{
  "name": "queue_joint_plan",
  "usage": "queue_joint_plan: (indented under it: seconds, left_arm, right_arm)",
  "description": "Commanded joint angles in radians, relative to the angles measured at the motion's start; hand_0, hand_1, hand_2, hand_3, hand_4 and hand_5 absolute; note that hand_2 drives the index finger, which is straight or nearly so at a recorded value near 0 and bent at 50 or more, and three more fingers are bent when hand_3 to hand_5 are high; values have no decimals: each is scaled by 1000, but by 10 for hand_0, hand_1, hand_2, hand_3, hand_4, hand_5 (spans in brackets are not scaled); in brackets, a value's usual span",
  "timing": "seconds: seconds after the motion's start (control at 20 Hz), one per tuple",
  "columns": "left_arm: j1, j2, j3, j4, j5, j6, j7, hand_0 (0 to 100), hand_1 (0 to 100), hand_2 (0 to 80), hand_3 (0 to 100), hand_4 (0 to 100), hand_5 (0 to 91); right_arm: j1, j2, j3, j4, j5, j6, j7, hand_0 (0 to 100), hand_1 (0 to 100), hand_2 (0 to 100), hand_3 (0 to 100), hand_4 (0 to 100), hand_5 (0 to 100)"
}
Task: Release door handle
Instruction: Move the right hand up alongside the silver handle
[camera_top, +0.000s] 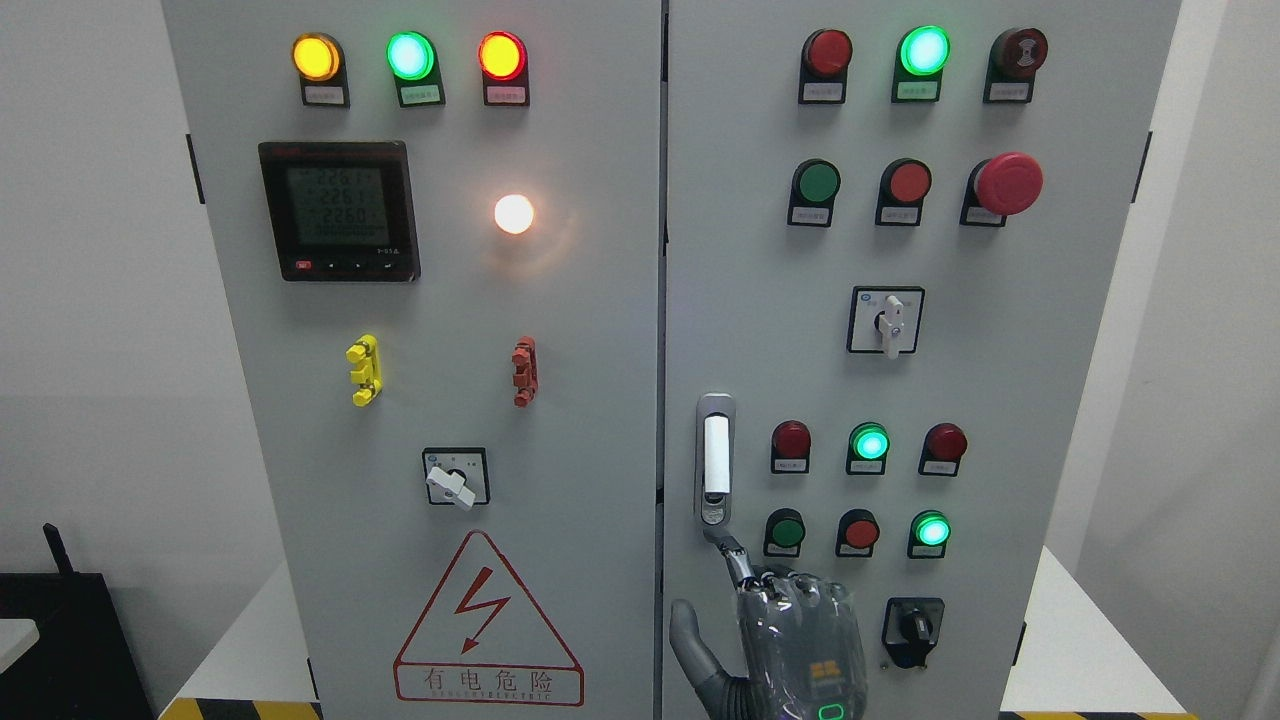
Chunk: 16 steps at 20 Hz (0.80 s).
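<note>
The right hand (795, 640) comes up from the bottom edge. Its index finger (735, 558) is stretched toward 11 o'clock, and the tip touches the lower end of the door handle (714, 460). The other fingers are curled in and the thumb sticks out at 9 o'clock. The hand grips nothing.

The one handle stands upright in its silver recess at the left edge of the right door (1080, 420), at 12 o'clock from the knuckles. At 3 o'clock from the handle are two rows of three round lamps or buttons (868, 442), and one black knob (913, 630) sits at 3 o'clock from the hand. Higher up are one white selector switch (886, 320), one red mushroom button (1008, 183) and five more round caps.

The left door (590, 420) has three lit lamps, yellow, green and red. It also has one digital meter (338, 210), one glowing white lamp (514, 213), one yellow clip (364, 370), one red clip (524, 371), one rotary switch (456, 477) and one lightning warning triangle (488, 625).

The grey cabinet stands against pale walls, with striped hazard tape (240, 709) at 7 o'clock.
</note>
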<state>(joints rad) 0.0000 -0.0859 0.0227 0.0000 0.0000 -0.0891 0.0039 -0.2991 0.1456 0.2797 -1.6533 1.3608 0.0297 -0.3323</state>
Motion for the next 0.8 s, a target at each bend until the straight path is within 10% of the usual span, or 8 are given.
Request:
queue_joint_plan:
  seconds: [0.0,0.75]
  left_arm:
    - [-17,0,13,23,-29,0,-1,120,389,0,0,0,0]
    - [-15,0,13,23,-29,0,-1,120,389,0,0,0,0]
  right_arm:
    - [1,0,-20,-25,-64,3,6,537,202,987,1000,1000,953]
    - [-74,0,-11,-48,-108,84,47,484,244,1000,1000,1000,944]
